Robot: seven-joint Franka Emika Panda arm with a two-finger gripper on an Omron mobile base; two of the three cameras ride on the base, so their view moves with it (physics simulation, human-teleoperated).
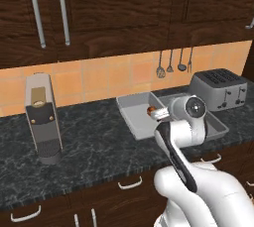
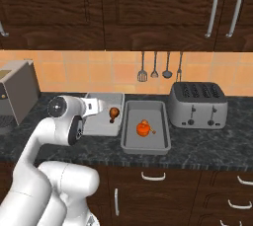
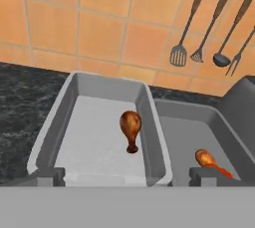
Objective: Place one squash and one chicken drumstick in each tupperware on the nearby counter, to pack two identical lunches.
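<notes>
Two light-grey tupperware trays lie side by side on the dark marbled counter (image 1: 94,144) (image 2: 207,146). The left tupperware (image 2: 101,125) (image 3: 89,137) (image 1: 139,119) holds one brown chicken drumstick (image 3: 130,130) (image 2: 114,114) (image 1: 151,108). In the right tupperware (image 2: 148,145) (image 3: 182,137) (image 1: 219,127) lies an orange squash (image 2: 142,129), and another drumstick (image 3: 205,159) rests against it. My gripper (image 3: 127,176) (image 2: 99,105) (image 1: 158,114) hovers over the near part of the left tupperware, pointing at its drumstick. Its jaws stand wide open with nothing between them.
A silver toaster (image 1: 221,89) (image 2: 198,104) stands just right of the trays. A grey coffee machine (image 1: 43,117) (image 2: 17,92) is on the counter to the left. Kitchen utensils (image 3: 209,43) (image 2: 158,67) hang on the tiled wall behind, under dark wood cabinets.
</notes>
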